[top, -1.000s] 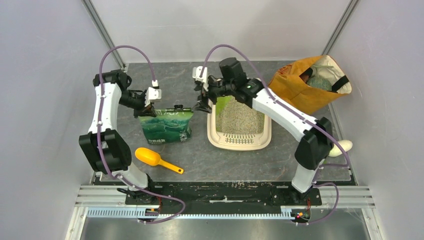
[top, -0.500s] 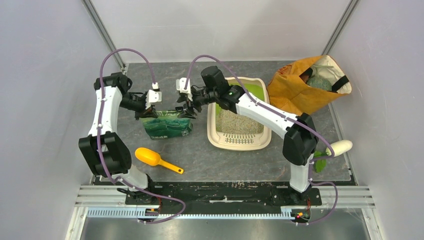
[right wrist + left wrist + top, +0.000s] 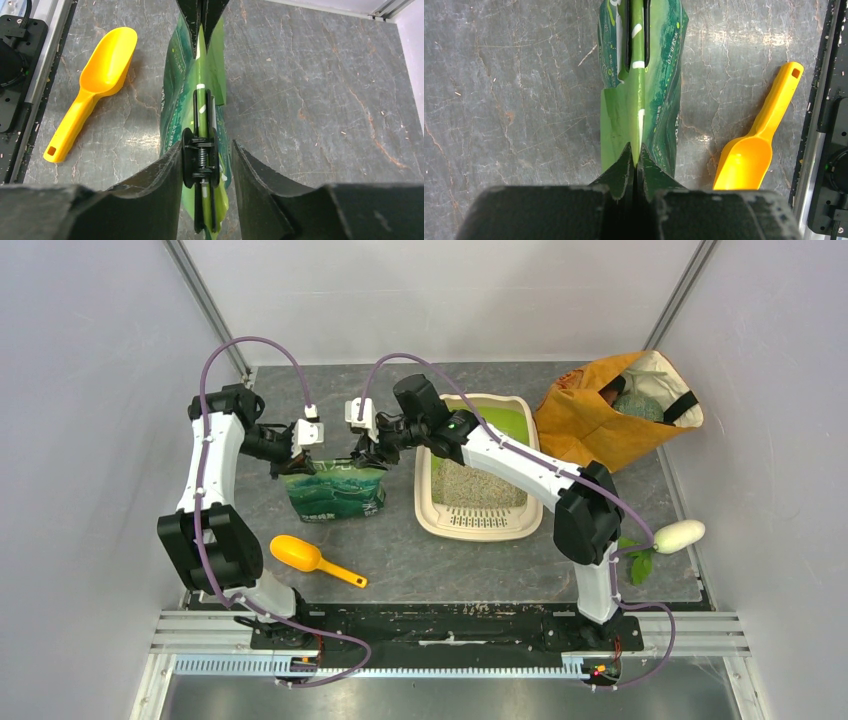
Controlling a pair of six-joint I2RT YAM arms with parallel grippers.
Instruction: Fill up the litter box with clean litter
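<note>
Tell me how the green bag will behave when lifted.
Likely floppy: the green bag is creased film, pinched flat at its top edge by the left gripper. Probably bottom-heavy, since its lower body bulges. It may sag and swing.

1 litter box [image 3: 478,534], 1 green printed bag [image 3: 335,495], 1 black clip [image 3: 201,159], 1 yellow scoop [image 3: 300,554], 1 orange fabric bag [image 3: 585,425], 1 white radish-like item [image 3: 680,535]. Grippers, 2: left gripper [image 3: 636,160], right gripper [image 3: 206,150].

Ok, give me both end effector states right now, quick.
Left end effector: closed, pinching the green bag by its top edge.
Right end effector: open, jaws either side of the black clip on that bag.
</note>
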